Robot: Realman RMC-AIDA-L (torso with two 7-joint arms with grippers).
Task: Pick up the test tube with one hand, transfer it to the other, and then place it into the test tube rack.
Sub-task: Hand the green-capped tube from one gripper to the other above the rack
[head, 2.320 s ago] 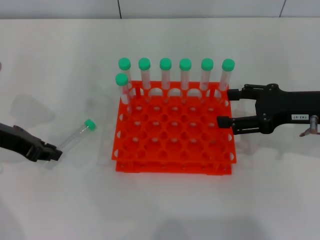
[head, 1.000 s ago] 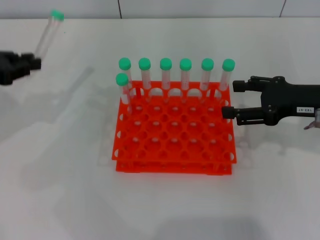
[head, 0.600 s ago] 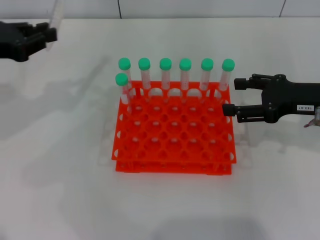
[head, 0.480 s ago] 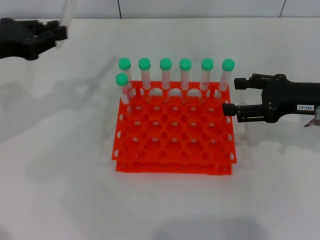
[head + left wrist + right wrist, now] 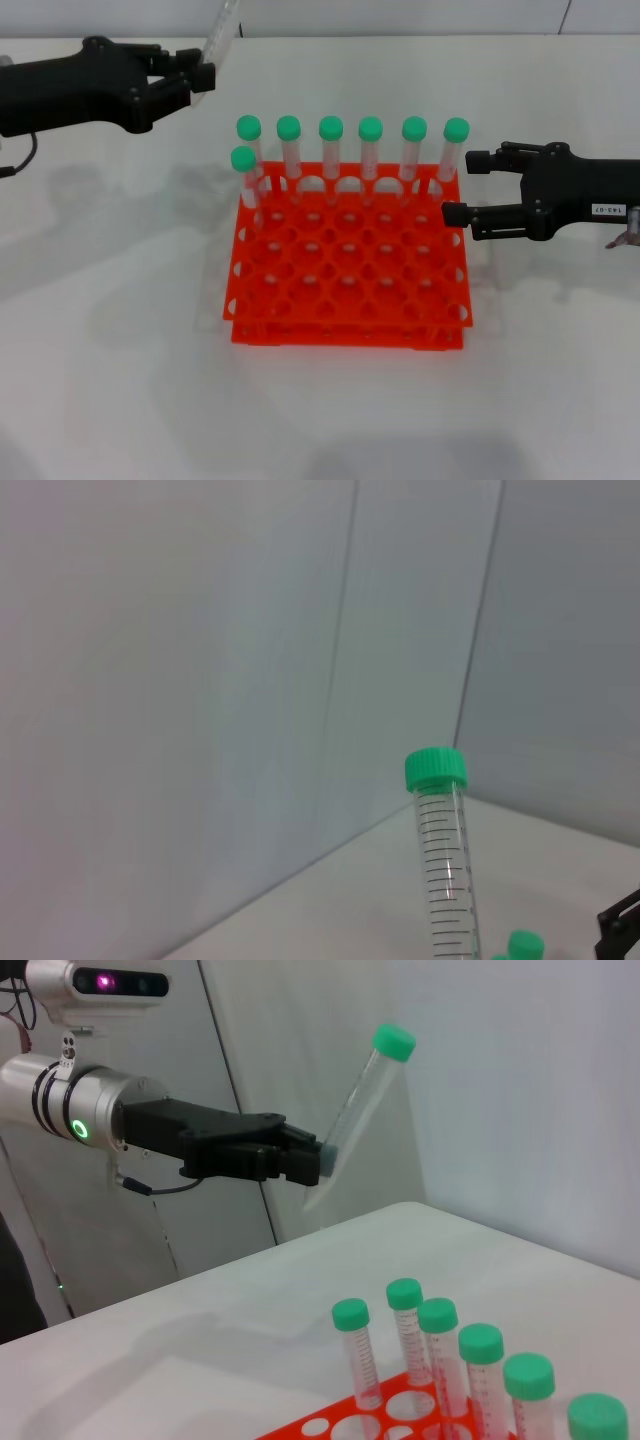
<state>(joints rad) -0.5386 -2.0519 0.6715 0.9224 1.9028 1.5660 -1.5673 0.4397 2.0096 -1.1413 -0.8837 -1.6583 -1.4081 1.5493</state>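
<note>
Left hand (image 5: 203,76) grips the test tube (image 5: 357,1109) by its lower end, aloft near the counter's far-left edge – light, slick plastic; right hand (image 5: 458,189), fingers spread beside the rack (image 5: 349,262), should take it mid-barrel

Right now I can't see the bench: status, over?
Left gripper shut on the tube, raised behind the rack. Right gripper open, waiting beside the rack. Seven tubes already racked. Path between grippers clear.

Seven green-capped tubes (image 5: 330,148) stand in one rack (image 5: 349,270); an eighth tube (image 5: 358,1106) is aloft.
</note>
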